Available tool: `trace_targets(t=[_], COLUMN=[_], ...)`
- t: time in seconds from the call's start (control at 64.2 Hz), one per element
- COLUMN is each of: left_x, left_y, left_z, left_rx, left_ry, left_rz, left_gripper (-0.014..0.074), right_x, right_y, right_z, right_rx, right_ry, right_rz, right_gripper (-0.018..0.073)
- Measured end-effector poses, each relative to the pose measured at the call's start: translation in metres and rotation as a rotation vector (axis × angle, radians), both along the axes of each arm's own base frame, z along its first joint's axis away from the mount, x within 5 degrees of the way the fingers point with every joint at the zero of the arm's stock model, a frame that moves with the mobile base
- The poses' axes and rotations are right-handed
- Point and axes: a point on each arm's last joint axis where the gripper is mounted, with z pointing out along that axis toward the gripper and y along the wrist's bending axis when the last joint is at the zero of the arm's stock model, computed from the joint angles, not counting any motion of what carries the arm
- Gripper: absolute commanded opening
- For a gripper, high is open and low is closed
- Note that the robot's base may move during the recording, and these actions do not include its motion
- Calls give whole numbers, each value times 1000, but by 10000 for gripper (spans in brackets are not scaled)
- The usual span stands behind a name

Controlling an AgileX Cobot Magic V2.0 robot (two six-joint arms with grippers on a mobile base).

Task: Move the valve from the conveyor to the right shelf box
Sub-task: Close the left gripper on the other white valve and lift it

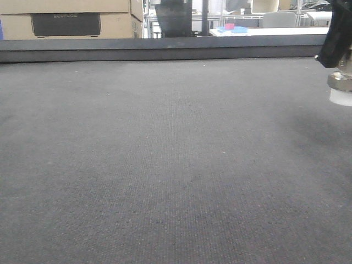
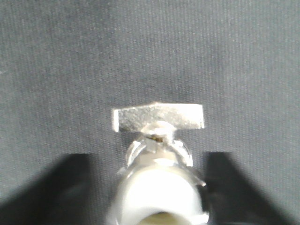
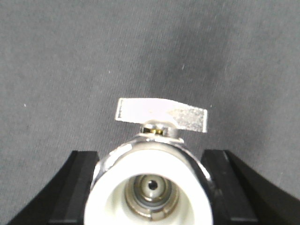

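White plastic cap fills the bottom of the right wrist view. It is the near end of the valve, whose rounded chrome body is pinched between the two dark fingers of the right end effector, clenched on it from 9 and 3 o'clock, with the flat lever sticking out at 12 o'clock. From the front, the same load hangs near 3 o'clock at the frame edge, clear of the conveyor, so it is off the belt; the right shelf is in no view. The grip is the worry: smooth round metal between flat pads could twist or slide out on a quick swing, and the jutting lever could catch a shelf rail or box lip on the way in. The blurred left wrist view shows a second valve between the fingers of the left end effector. There seems to be a gap at 9 o'clock, so I cannot tell whether it is gripped or only straddled; if loose, it would drop. Underneath lies fine-woven dark grey belt, ending in a raised dark rim at 12 o'clock. Beyond stand a cardboard box at 11 o'clock and a white bench carrying a blue tray at 1 o'clock.
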Motion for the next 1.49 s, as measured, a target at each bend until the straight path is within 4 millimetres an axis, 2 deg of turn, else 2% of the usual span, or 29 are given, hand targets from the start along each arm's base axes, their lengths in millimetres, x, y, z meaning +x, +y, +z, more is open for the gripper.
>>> trace_targets(t=[0.062, 0.249, 0.342, 0.529, 0.591, 0.7, 0.887, 1.043, 1.152, 1.292, 1.494], left_x=[-1, -4, -9, -29, -39, -60, -103, -143, -170, -201, -242], left_y=[0, -1, -5, -28, -39, -58, -71, -73, -74, -76, -79], left_z=[0, -1, 6, 36, 50, 63, 73, 80, 85, 95, 122], left_rx=[-2, -12, -18, 13, 19, 9, 0, 9, 15, 25, 38], left_ry=[7, 42, 50, -89, -178, -301, -447, -575, -678, -807, -995], left_rz=[0, 13, 25, -13, -24, -44, -39, -39, -38, -39, -43], left_gripper=[-117, -111, -111, -111, -111, -111, -111, -111, -111, -111, -111], right_x=[1, 5, 12, 19, 19, 16, -6, -38, -61, -87, -120], right_y=[0, 0, -9, -40, -50, -58, -59, -60, -60, -60, -61], right_z=[0, 3, 5, 7, 7, 7, 0, -15, -16, 2, 37], right_rx=[2, 6, 17, 19, 13, 4, 19, 18, 21, 35, 64], right_ry=[-10, -65, -117, -145, -146, -158, -228, -246, -265, -371, -597], right_rz=[-2, -10, -54, -175, -204, -233, -251, -260, -260, -260, -265], right_gripper=[-153, -153, -153, -153, -153, -153, -153, -153, -153, -153, -153])
